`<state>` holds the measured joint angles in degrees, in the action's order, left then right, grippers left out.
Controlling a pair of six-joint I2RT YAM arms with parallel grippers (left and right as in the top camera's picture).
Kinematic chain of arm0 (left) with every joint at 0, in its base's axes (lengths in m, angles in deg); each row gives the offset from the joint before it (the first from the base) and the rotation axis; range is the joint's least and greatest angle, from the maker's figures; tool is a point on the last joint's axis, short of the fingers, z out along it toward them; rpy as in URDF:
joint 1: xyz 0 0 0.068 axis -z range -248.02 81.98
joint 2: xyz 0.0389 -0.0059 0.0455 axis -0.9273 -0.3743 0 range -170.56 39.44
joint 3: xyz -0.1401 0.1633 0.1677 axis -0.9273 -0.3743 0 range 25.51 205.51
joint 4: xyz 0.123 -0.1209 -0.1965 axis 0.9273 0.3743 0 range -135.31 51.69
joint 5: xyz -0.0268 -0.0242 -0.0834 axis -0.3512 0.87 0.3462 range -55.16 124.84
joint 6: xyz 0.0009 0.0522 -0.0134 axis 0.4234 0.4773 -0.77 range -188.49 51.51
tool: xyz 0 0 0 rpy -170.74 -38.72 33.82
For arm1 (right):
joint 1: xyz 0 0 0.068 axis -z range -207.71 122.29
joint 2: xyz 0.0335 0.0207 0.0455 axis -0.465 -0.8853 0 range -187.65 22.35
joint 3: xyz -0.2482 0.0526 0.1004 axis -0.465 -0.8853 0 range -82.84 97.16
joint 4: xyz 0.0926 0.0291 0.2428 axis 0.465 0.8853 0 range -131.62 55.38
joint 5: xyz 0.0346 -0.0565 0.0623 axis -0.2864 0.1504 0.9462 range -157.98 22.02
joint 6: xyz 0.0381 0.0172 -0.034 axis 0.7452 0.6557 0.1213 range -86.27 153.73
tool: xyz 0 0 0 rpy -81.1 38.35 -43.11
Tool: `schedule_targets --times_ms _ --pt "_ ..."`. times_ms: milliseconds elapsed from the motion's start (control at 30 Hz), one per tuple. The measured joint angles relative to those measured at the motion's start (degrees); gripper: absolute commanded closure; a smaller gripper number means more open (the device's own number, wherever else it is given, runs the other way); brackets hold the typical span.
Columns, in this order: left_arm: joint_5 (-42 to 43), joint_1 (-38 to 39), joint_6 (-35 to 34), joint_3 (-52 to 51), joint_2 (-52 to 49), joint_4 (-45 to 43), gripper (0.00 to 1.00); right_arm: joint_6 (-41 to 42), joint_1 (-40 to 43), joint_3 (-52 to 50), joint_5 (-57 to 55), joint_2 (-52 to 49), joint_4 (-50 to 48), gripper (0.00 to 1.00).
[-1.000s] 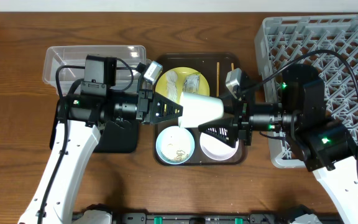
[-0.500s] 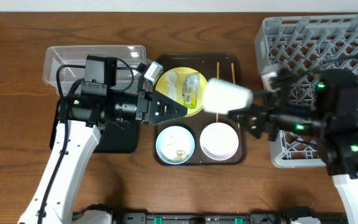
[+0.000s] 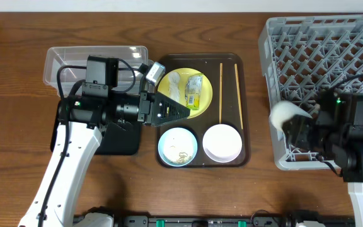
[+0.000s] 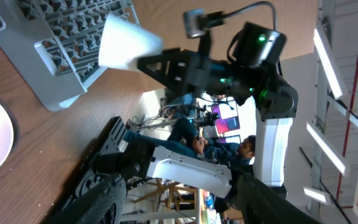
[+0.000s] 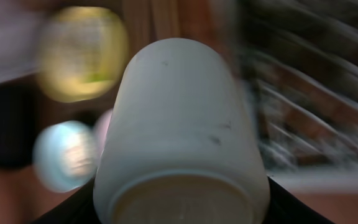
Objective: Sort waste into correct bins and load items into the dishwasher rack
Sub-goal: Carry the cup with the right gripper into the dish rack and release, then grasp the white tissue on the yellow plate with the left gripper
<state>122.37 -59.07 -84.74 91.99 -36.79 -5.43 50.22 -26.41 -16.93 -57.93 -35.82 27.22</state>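
Note:
My right gripper [image 3: 298, 129] is shut on a white cup [image 3: 284, 115] and holds it tilted over the front left corner of the grey dishwasher rack [image 3: 333, 57]. The cup [image 5: 179, 124] fills the right wrist view. My left gripper [image 3: 184, 111] hangs open and holds nothing, above the yellow plate [image 3: 207, 101]. On that plate lie a green-yellow wrapper [image 3: 195, 90] and a white paper scrap [image 3: 175, 81]. Two chopsticks [image 3: 220, 91] lie to its right. A light-blue bowl [image 3: 178, 145] with scraps and a white bowl [image 3: 222, 143] sit in front.
The plate, bowls and chopsticks rest on a brown serving tray [image 3: 244, 154] at the centre. A clear tub [image 3: 93, 60] stands at the back left, and a black tray [image 3: 115, 142] lies under my left arm. The rack takes up the right side.
The left gripper let go of the white cup and stayed put. The right arm carried the cup right, from above the tray to the rack's front left corner.

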Motion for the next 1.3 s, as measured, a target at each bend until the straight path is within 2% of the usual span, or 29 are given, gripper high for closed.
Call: schedule_targets --times_ms 133,233,567,733,833,933,1033,1100,1300 --pt "-0.52 0.0 0.0 0.0 0.0 -0.02 0.39 4.09 1.79 -0.02 -11.28 -3.39 2.58 0.4" --pt "-0.7 0.0 0.0 0.0 0.0 -0.02 0.39 5.51 3.48 -0.02 -14.86 -6.71 2.32 0.4" --pt "-0.94 0.0 0.0 0.0 0.0 -0.02 0.39 5.2 5.33 -0.07 -13.7 -18.25 -2.1 0.39" --pt "-1.16 0.0 0.0 0.0 0.0 -0.04 0.39 4.83 5.33 -0.07 -11.47 -21.88 -5.62 0.28" --pt "-2.45 0.0 0.0 0.0 0.0 0.02 0.39 4.7 5.33 -0.07 -9.86 -22.45 -6.88 0.17" --pt "-5.07 0.24 0.0 0.0 0.0 0.37 0.39 4.55 5.33 -0.02 -8.41 -22.21 -5.4 0.16" --pt "-10.71 1.53 0.0 0.0 0.0 1.88 0.39 3.48 5.31 0.02 -4.76 -20.37 -4.81 0.14" --pt "-17.55 3.54 0.02 0.0 0.0 3.76 0.4 2.05 5.18 0.15 -0.79 -18.08 -5.46 0.13" --pt "-48.09 13.14 -2.99 0.0 -0.2 6.67 0.4 -2.21 3.08 0.98 14.23 -9.88 -10.69 0.11"
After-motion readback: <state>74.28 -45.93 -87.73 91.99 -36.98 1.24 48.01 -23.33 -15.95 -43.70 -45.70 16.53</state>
